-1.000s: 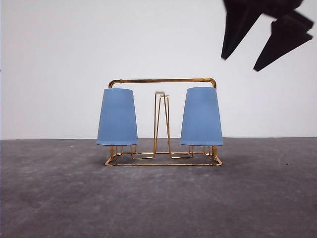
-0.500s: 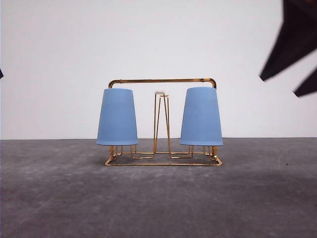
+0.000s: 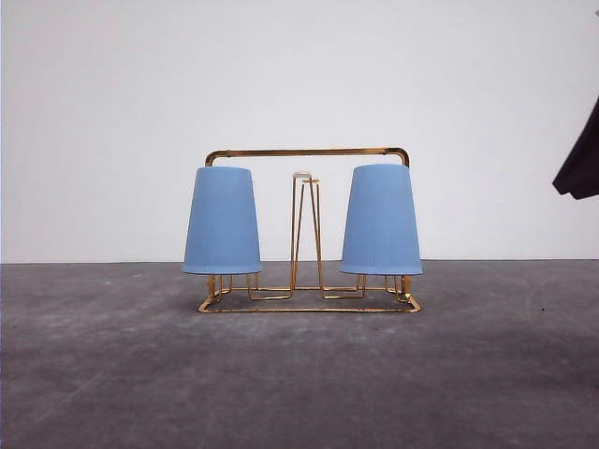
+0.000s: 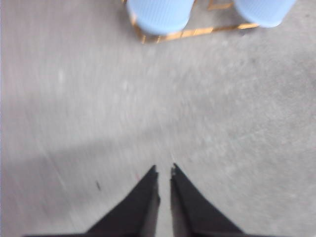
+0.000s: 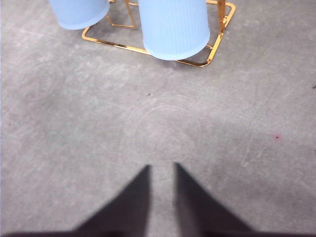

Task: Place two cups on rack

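Two cups sit upside down on the rack (image 3: 307, 154), axes upright: left cup (image 3: 222, 221) on the left peg, right cup (image 3: 380, 220) on the right. My left gripper (image 4: 163, 173) and right gripper (image 5: 162, 170) are both pinched narrow and empty, over bare table with the rack ahead. Looks done, nothing left to grab.

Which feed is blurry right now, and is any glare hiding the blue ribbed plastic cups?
Left wrist view is motion-smeared, the floor streaked. Front view is sharp: both light blue ribbed plastic cups evenly lit, no glare, on the thin gold wire rack. Right wrist view is sharp, soft shadow near the right gripper.
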Controlling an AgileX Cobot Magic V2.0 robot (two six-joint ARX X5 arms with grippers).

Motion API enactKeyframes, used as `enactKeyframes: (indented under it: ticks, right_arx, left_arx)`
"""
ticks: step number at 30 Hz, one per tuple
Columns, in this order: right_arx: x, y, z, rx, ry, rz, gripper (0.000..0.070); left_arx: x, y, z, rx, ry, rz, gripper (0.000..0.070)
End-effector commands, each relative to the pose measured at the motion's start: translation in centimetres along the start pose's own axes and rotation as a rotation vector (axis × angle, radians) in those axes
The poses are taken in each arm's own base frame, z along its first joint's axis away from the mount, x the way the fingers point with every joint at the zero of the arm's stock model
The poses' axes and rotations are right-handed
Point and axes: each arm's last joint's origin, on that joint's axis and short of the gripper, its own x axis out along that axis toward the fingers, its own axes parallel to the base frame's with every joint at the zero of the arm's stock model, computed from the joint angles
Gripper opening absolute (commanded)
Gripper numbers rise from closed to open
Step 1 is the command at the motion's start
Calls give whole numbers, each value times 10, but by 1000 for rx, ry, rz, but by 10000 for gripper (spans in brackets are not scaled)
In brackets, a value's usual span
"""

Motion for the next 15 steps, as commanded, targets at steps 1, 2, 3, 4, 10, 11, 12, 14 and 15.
enactKeyframes:
  ticks: [1, 2, 3, 4, 10, 11, 12, 14, 15]
  right_arx:
    - [-1, 2, 5, -4, -25, 5, 14]
    - [-1, 2, 5, -4, -28, 6, 14]
    - [-1, 2, 5, -5, -30, 6, 15]
    - [-1, 2, 5, -5, -29, 6, 15]
    - [-1, 2, 5, -5, -29, 6, 14]
    - [-1, 2, 5, -5, -29, 6, 14]
    - [-1, 2, 5, -5, -29, 6, 15]
    - [-1, 2, 5, -5, -29, 6, 14]
    - [-1, 2, 5, -5, -29, 6, 14]
  left_arx:
    - [-2, -1, 3, 163, -14, 6, 0]
    - [-2, -1, 3, 168, -15, 5, 0]
    - [-2, -1, 3, 170, -16, 5, 0]
    - [-2, -1, 3, 168, -16, 5, 0]
    - [-2, -1, 3, 168, -17, 5, 0]
    - [-2, -1, 3, 168, -17, 5, 0]
    - [-2, -1, 3, 168, -17, 5, 0]
    - [-2, -1, 3, 168, -17, 5, 0]
    - [-2, -1, 3, 168, -18, 5, 0]
